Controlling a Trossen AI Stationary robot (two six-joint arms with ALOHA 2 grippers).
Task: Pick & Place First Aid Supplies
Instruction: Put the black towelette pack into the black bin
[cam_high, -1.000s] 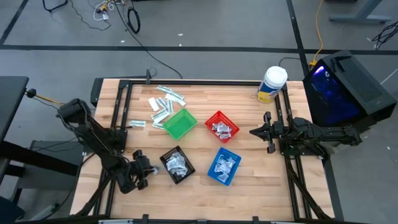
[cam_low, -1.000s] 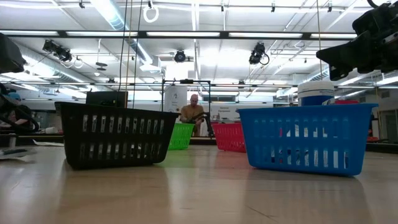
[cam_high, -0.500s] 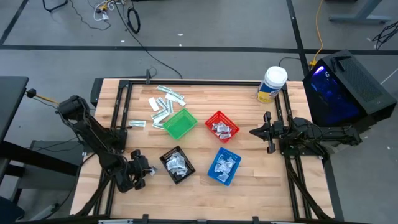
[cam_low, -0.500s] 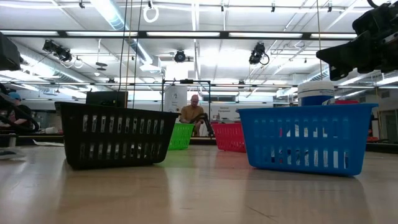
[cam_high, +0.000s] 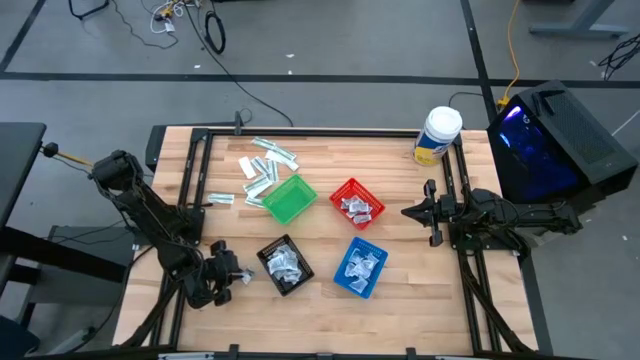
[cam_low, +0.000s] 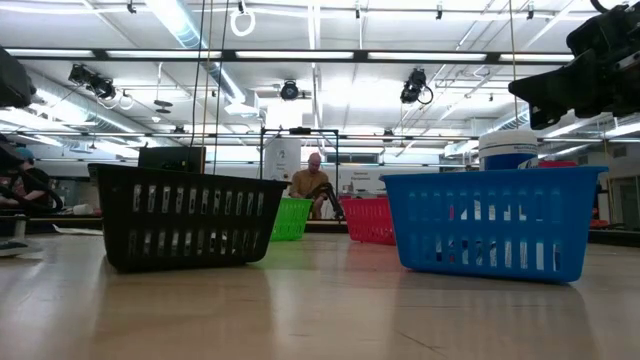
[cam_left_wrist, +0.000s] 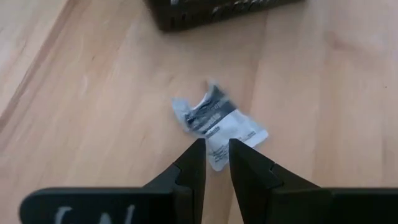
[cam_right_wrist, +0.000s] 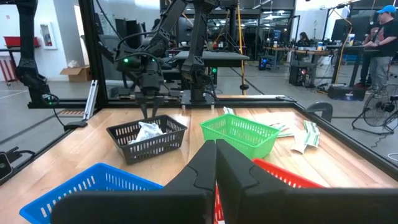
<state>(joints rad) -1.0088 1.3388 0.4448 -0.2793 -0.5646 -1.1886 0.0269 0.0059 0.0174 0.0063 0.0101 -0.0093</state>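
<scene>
My left gripper (cam_high: 234, 277) stands near the table's front left, just left of the black basket (cam_high: 285, 266), shut on a crumpled white-and-blue sachet (cam_left_wrist: 214, 123). Several loose packets and strips (cam_high: 262, 166) lie on the wood at the far left, beside the green basket (cam_high: 289, 199). The black, red (cam_high: 357, 204) and blue (cam_high: 359, 267) baskets each hold sachets. My right gripper (cam_high: 408, 212) waits shut at the table's right side, pointing level toward the baskets, with nothing in it. My left gripper pinches the sachet's near edge (cam_left_wrist: 216, 155) between its two fingertips (cam_left_wrist: 194, 157). The fingers slant down from the table's left side. The sachet sticks out forward beyond the fingertips over the wood; I cannot tell whether its far end lies on the table.
A white-lidded tub with a yellow label (cam_high: 437, 135) stands at the far right corner. Black frame rails (cam_high: 196, 170) run along the table's left and right sides. Bare wood lies in front of the baskets. A person (cam_low: 312, 180) is in the room beyond the table.
</scene>
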